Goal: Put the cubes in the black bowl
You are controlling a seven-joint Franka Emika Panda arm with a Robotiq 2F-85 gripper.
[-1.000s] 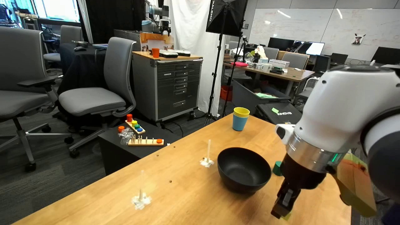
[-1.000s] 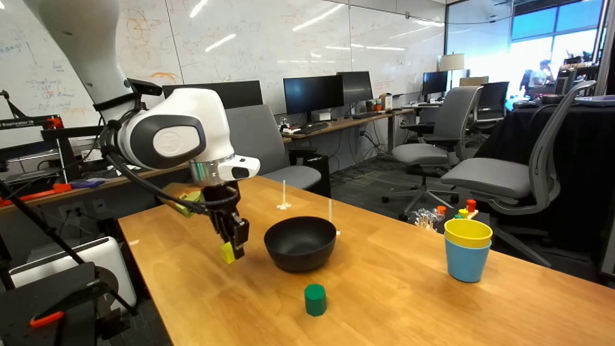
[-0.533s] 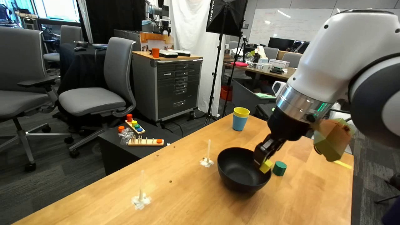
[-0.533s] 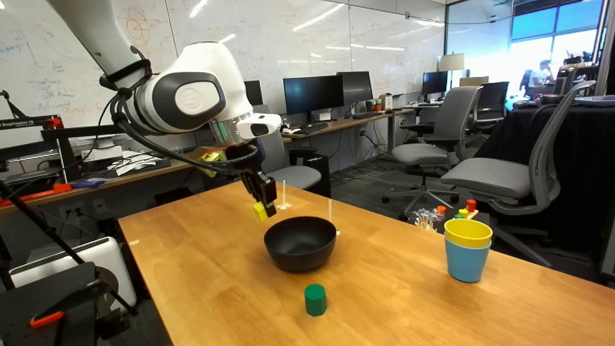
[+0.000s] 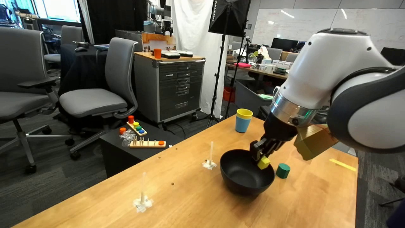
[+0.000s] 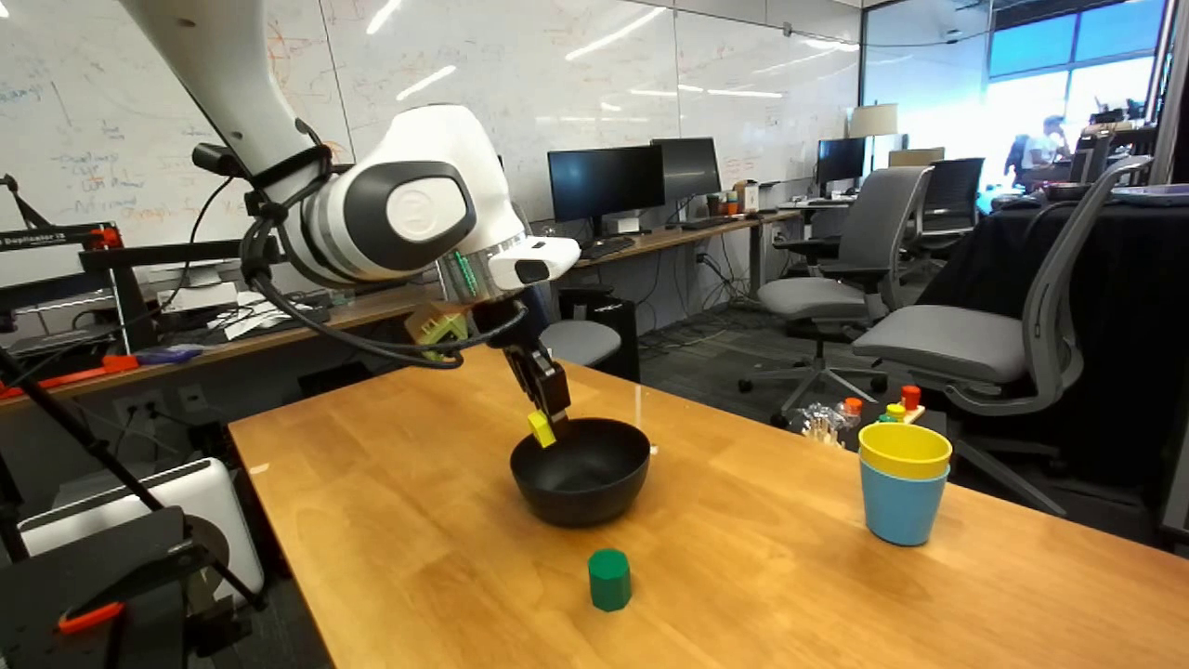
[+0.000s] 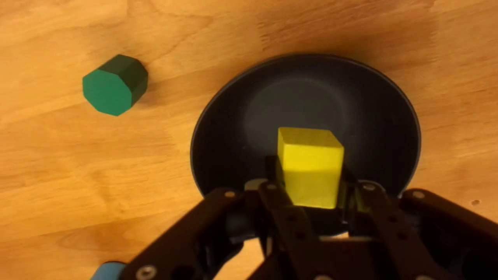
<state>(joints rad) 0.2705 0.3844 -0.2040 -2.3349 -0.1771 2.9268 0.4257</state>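
Hand (image 7: 310,179), clamped snugly on yellow cube (image 7: 311,165), has just come over black bowl (image 6: 585,497), so release looks next; green block (image 6: 609,581) still left on tabletop (image 6: 790,576).

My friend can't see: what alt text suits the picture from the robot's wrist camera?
A robot's gripper holds a yellow cube over a black bowl on a wooden table, seen from above. A green block stands apart from the bowl, at upper left; part of a blue cup shows at lower left.
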